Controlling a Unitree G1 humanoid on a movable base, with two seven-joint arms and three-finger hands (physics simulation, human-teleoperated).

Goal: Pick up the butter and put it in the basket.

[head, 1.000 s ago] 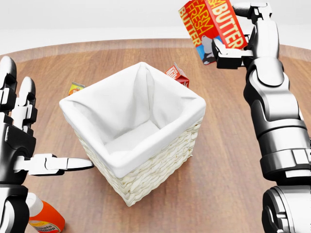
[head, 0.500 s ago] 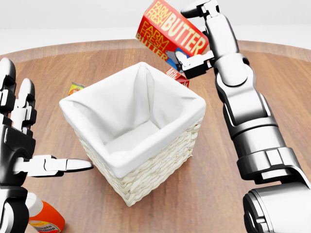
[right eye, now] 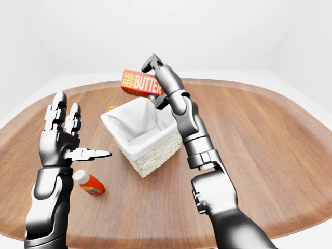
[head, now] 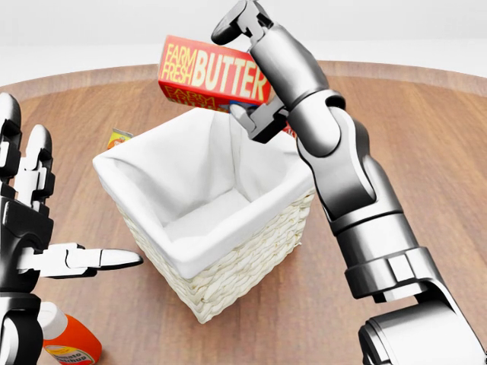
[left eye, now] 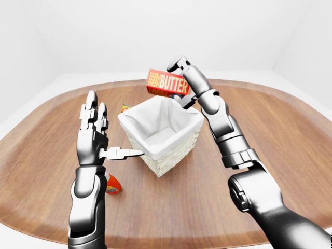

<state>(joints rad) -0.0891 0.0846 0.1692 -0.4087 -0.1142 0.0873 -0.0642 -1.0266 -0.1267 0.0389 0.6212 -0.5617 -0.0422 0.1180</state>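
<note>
Right robot hand [head: 255,72] grips butter [head: 209,74] above basket [head: 228,258].

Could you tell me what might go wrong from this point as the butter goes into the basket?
The butter, gripped by one end in the right hand, lies flat above the basket's top rim rather than its middle; released here, it may catch the rim. The forearm hangs close over that rim, so lowering could nudge the basket.

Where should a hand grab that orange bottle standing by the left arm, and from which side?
Take the orange bottle across its orange body, coming in from the side. It stands upright on the table, white cap toward the view's upper left, so its long sides are exposed. The open left hand is nearest; the right hand holds the butter.
</note>
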